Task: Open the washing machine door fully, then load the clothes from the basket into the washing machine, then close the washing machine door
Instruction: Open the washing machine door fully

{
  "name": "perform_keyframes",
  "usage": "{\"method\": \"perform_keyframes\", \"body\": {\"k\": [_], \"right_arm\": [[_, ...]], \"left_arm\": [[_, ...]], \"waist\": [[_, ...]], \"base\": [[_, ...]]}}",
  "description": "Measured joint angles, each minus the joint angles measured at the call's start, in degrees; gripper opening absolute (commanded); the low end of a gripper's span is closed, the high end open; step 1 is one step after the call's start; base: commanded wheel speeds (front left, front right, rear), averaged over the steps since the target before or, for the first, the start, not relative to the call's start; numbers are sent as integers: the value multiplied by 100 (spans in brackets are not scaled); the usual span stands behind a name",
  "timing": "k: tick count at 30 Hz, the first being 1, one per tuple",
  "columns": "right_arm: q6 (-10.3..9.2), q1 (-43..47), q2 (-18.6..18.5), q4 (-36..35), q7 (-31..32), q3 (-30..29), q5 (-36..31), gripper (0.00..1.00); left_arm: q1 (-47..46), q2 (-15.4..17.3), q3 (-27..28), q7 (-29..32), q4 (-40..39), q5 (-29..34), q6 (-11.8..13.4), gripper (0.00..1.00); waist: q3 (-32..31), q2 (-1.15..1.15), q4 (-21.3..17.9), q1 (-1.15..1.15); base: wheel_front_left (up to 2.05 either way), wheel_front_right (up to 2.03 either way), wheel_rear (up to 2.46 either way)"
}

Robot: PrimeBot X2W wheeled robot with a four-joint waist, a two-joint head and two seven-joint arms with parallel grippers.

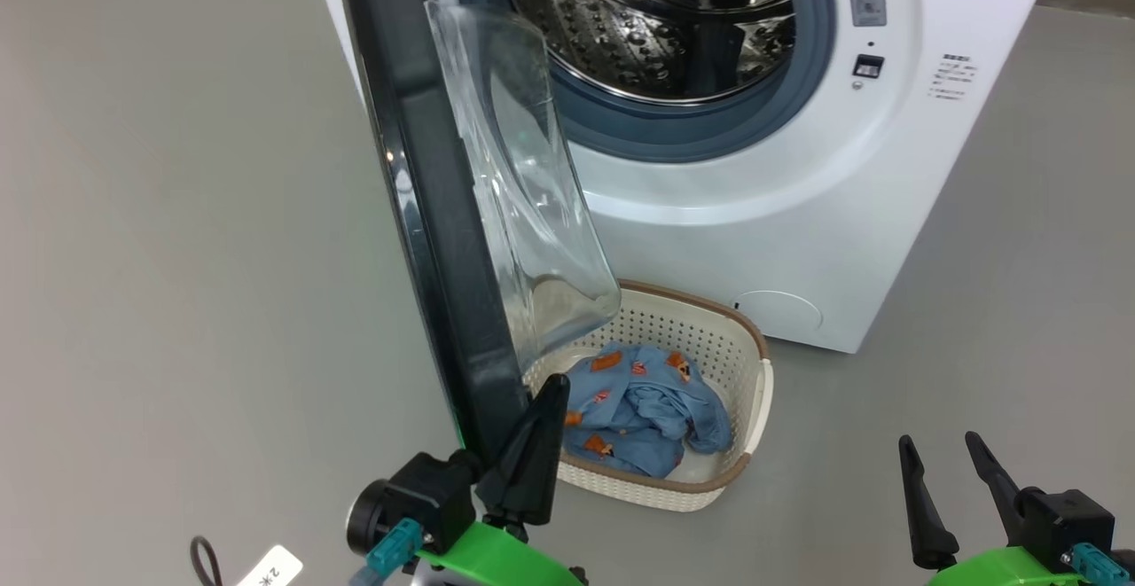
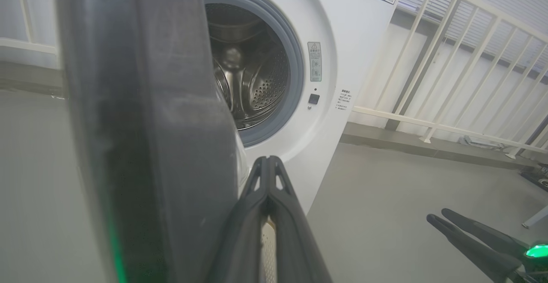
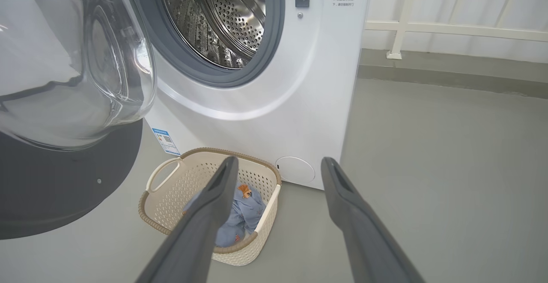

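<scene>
At the inner edge of the washing machine door [image 1: 434,240], push it fully wide with your left tool [image 1: 554,384], pressed together; right tool [image 1: 938,440] stands spread.

The left pincer [image 1: 551,386] points upward with its two fingers pressed together, while the right pincer [image 1: 938,442] stands low with its fingers spread apart.

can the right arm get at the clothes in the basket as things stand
Probably yes. The right claw is open, with bare floor between it and the basket, and the clothes lie uncovered in it. The washing machine door seems to hang over only the basket's left end.
</scene>
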Motion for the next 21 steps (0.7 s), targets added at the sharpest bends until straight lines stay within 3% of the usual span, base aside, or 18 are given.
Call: {"method": "perform_keyframes", "body": {"k": [21], "right_arm": [[0,0,0,2,48,-18,0,100]], "left_arm": [[153,265,189,-7,-192,1,333,0]], "waist": [[48,0,691,0]], "base": [[0,0,0]]}}
